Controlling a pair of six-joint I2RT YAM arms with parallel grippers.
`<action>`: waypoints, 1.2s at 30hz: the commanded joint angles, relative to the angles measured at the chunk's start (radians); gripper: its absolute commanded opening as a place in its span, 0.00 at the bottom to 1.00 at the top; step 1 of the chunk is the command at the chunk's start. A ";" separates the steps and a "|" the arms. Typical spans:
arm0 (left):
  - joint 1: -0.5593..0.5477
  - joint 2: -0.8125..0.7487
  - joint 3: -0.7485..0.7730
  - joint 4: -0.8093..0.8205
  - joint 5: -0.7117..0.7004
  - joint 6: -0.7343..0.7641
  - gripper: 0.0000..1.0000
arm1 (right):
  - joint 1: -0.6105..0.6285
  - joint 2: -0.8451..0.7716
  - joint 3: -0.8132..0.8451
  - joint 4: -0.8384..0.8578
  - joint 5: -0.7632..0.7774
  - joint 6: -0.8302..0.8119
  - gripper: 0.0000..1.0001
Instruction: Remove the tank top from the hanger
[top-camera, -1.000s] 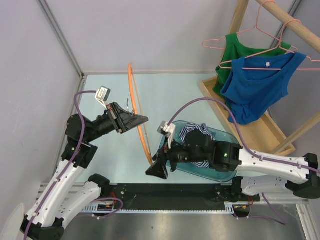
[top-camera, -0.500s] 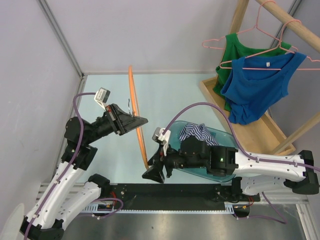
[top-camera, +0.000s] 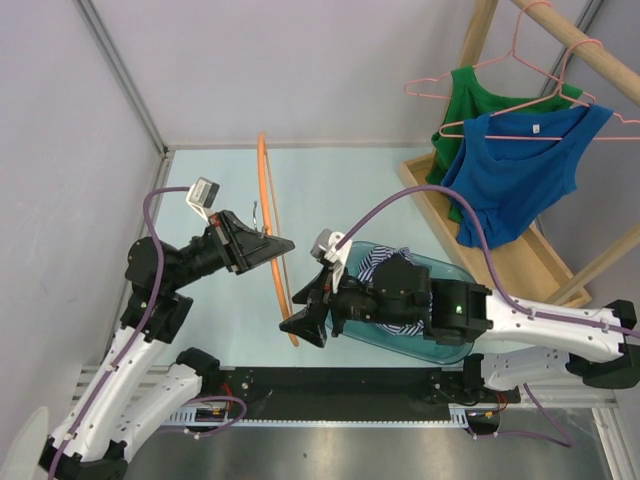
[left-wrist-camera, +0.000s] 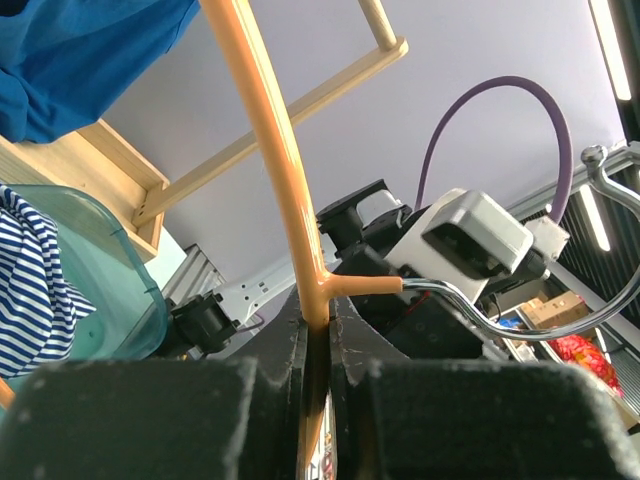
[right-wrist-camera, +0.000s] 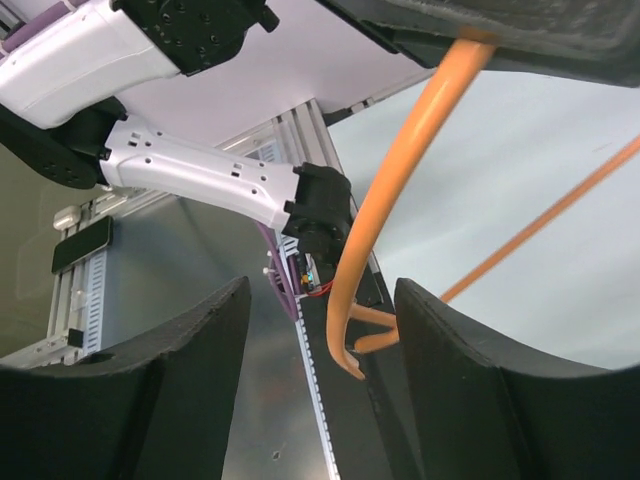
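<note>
My left gripper (top-camera: 284, 243) is shut on a bare orange hanger (top-camera: 266, 185) near its metal hook and holds it above the table. In the left wrist view the hanger (left-wrist-camera: 270, 130) runs up from between the closed pads (left-wrist-camera: 318, 340). My right gripper (top-camera: 300, 330) is open at the hanger's lower end. In the right wrist view that curved end (right-wrist-camera: 400, 190) hangs between the spread fingers (right-wrist-camera: 325, 350) without touching them. A blue-and-white striped tank top (top-camera: 385, 262) lies in the teal bin (top-camera: 452, 277), off the hanger.
A wooden rack (top-camera: 505, 255) stands at the back right. It holds a blue tank top (top-camera: 520, 160) and a green one (top-camera: 475, 100) on pink wire hangers. The right arm's forearm lies over the teal bin. Grey walls close the left and back.
My right gripper has moved left and slightly away from the near edge, up to the hanger's lower end. The left gripper has kept hold of the hanger, which tilted a little.
</note>
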 joint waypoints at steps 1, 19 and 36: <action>-0.006 -0.025 0.027 0.047 0.017 -0.023 0.00 | 0.001 0.048 -0.031 0.128 -0.056 0.001 0.63; -0.006 -0.070 0.088 -0.253 -0.081 0.302 0.89 | 0.001 -0.110 -0.256 0.305 0.293 0.369 0.00; -0.006 -0.088 0.153 -0.588 -0.261 0.631 0.95 | 0.084 -0.379 -0.289 -0.536 1.010 1.204 0.00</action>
